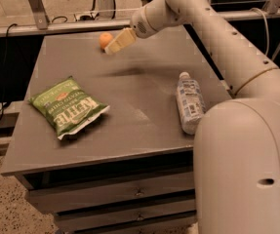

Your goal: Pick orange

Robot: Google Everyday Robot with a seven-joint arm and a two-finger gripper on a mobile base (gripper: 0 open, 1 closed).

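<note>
The orange (pixel 105 39) is a small round fruit near the far edge of the grey table (pixel 130 130), left of centre. My gripper (pixel 114 46) reaches in from the upper right on a long white arm. Its pale fingers point down and left, their tips right beside the orange on its right side, partly in front of it. It holds nothing that I can see.
A green chip bag (pixel 68 107) lies on the left part of the table. A clear water bottle (pixel 189 102) lies on its side at the right. The arm's large white base fills the lower right. Drawers sit under the table top.
</note>
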